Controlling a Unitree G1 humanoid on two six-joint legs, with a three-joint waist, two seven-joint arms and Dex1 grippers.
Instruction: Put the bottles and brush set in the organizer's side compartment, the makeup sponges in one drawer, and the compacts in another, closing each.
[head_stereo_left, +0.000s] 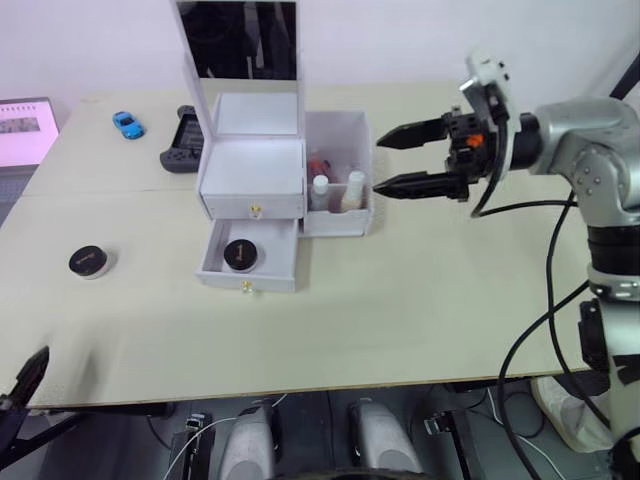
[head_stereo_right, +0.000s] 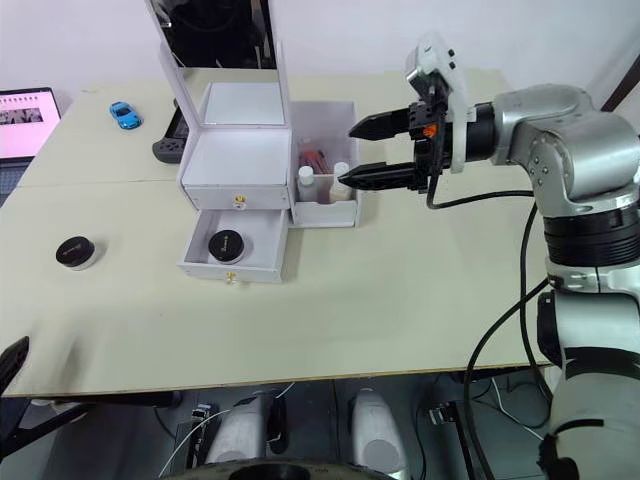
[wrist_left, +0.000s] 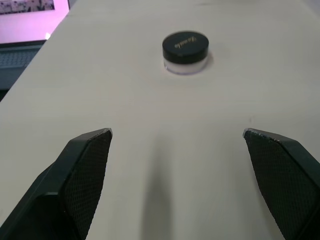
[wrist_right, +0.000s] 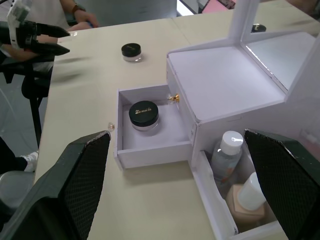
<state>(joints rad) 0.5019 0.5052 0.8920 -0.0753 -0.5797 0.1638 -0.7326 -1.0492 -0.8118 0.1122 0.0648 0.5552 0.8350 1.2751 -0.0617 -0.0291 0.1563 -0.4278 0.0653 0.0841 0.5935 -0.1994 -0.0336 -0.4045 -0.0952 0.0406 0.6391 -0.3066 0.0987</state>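
You have a matte, pale beige bench (head_stereo_left: 400, 300) with a seam running across it. On it stands a white organizer (head_stereo_left: 252, 165) of smooth flat panels, boxy, with an upright mirror (head_stereo_left: 238, 40) at its 12 o'clock edge; the mirror's top is cut off by the frame. Its upper drawer (head_stereo_left: 253, 207) is closed and carries a small gold knob. The lower drawer (head_stereo_left: 248, 262) is pulled out toward 6 o'clock and holds one round compact (head_stereo_left: 239, 253) with a glossy black lid over a clear base; the script on the lid reads roughly "Zamela".

At the organizer's 3 o'clock side, the open-topped side compartment (head_stereo_left: 340, 135) holds bottles (head_stereo_left: 352, 190): a clear one with a white cap and a beige one with a white top show in the right wrist view. Something red lies behind them, but you cannot make out what it is.

A second compact (head_stereo_left: 88, 261), same black lid and clear base, sits alone on the bench well out at 9 o'clock from the organizer.

Your right end effector (head_stereo_left: 402, 160) hovers just at 3 o'clock of the side compartment, its two tapered black fingers apart and holding nothing. Your left end effector (wrist_left: 177, 175) sits low over the bench edge with its textured black pads spread wide, empty, the loose compact well ahead of it.

Behind the organizer a black controller (head_stereo_left: 182, 145) is partly hidden, a small blue toy car (head_stereo_left: 128, 124) lies at 10 o'clock, and a laptop (head_stereo_left: 25, 130) is cut off by the frame. A person's hand (wrist_right: 82, 19) appears in the right wrist view.
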